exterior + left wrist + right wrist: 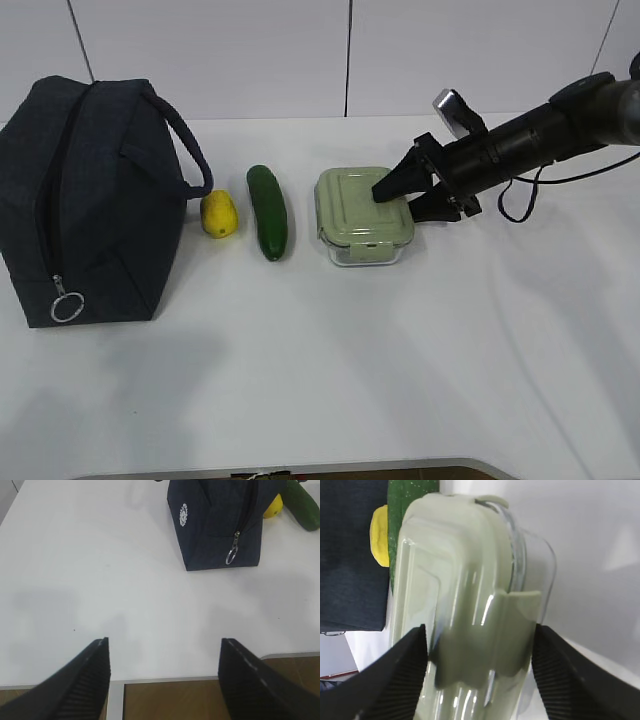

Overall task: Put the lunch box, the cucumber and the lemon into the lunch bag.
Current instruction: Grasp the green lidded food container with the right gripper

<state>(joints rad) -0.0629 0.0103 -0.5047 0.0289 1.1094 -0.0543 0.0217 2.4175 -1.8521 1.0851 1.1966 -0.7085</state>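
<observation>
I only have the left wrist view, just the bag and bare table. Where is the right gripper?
Observer: The right gripper is at the lunch box, its jaws straddling the right end.
Operator: Closed on it yet?
Observer: I cannot tell. In the right wrist view the fingers flank the pale green lid closely.
Operator: Is the lunch bag open?
Observer: No, the lunch bag is zipped shut, ring pull low at its front end.
Operator: What's next to the box?
Observer: The cucumber, then the lemon by the bag.

lunch bag (90,200) leftmost, then lemon (219,214), cucumber (268,211), lunch box (362,215) rightmost
</observation>
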